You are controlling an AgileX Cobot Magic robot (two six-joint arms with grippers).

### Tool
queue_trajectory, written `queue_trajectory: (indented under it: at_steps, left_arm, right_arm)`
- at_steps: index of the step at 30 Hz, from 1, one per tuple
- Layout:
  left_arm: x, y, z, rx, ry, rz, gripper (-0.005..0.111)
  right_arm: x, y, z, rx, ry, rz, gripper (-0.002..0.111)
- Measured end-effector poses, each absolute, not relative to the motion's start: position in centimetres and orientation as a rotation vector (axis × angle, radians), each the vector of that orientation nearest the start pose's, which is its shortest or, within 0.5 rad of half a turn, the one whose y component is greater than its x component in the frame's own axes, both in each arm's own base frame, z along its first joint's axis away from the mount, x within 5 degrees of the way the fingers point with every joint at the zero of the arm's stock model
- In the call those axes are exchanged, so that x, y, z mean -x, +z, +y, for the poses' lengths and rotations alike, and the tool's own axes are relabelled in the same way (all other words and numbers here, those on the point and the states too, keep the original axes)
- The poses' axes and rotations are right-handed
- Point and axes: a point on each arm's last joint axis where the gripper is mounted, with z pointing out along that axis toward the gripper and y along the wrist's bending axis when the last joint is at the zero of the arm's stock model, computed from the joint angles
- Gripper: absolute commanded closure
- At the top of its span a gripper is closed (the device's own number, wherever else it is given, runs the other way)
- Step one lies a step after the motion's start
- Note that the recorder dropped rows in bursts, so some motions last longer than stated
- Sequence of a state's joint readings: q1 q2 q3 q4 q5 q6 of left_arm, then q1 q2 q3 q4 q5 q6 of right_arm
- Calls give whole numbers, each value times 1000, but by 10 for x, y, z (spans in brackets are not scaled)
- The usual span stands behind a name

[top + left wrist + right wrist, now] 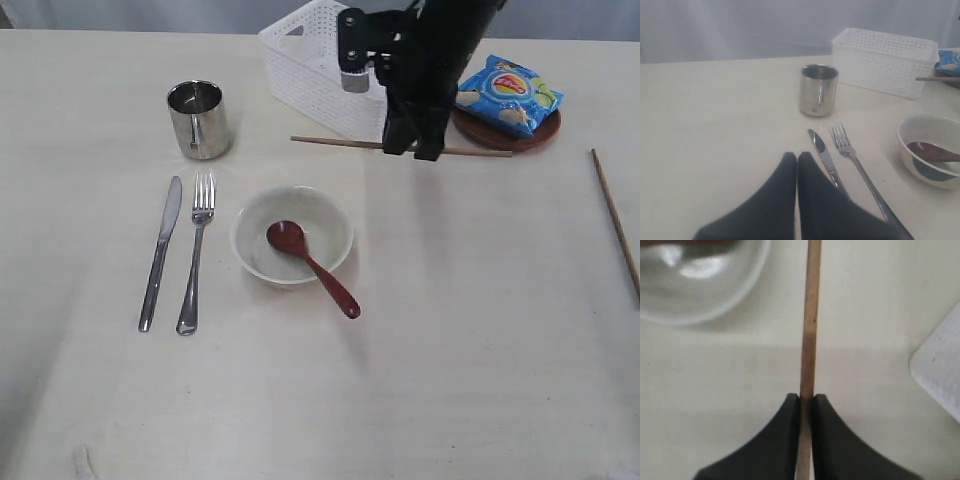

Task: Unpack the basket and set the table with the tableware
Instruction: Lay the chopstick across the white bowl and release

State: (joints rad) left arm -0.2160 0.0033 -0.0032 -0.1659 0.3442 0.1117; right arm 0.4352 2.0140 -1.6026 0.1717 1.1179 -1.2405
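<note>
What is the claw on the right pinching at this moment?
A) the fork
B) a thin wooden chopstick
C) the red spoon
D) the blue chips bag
B: the right gripper has both fingers pressed against the chopstick, which runs straight out from between them.

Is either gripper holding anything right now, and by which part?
The right gripper pinches a wooden chopstick near its middle; the left gripper is shut and empty.

Table (480, 380) bears cup (198, 119), knife (160, 255), fork (195, 255), bowl (325, 215), basket (310, 70).
</note>
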Motion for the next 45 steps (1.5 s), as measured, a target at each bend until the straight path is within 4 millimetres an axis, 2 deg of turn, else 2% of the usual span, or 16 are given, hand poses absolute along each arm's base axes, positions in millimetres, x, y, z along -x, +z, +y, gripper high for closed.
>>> queue_trajectory:
  at_steps: [2, 6, 10, 15, 21, 31, 39, 45]
  left_arm:
    - [-51, 183, -16, -196, -235, 1819, 107]
    - [-51, 183, -16, -196, -235, 1819, 107]
    - [-51, 183, -16, -196, -235, 1819, 107]
    - [-51, 183, -16, -196, -235, 1819, 107]
    - [-51, 183, -16, -196, -235, 1819, 107]
    - [-51, 183, -16, -196, -235, 1819, 107]
    - [-51, 183, -16, -196, -235, 1819, 107]
    - [-51, 183, -16, -196, -235, 1819, 107]
  right_arm:
    - [-356, 225, 203, 2137, 141, 2009, 109]
    - [-331, 236, 237, 2150, 160, 1969, 109]
    - [-305, 236, 272, 2188, 185, 1928, 109]
    - [-285, 223, 297, 2235, 121, 1944, 109]
    - [-285, 206, 302, 2199, 76, 2052, 109]
    - [-287, 203, 303, 2165, 72, 2087, 109]
    - [-287, 189, 306, 2175, 100, 2116, 109]
    - [-287, 188, 307, 2176, 100, 2118, 109]
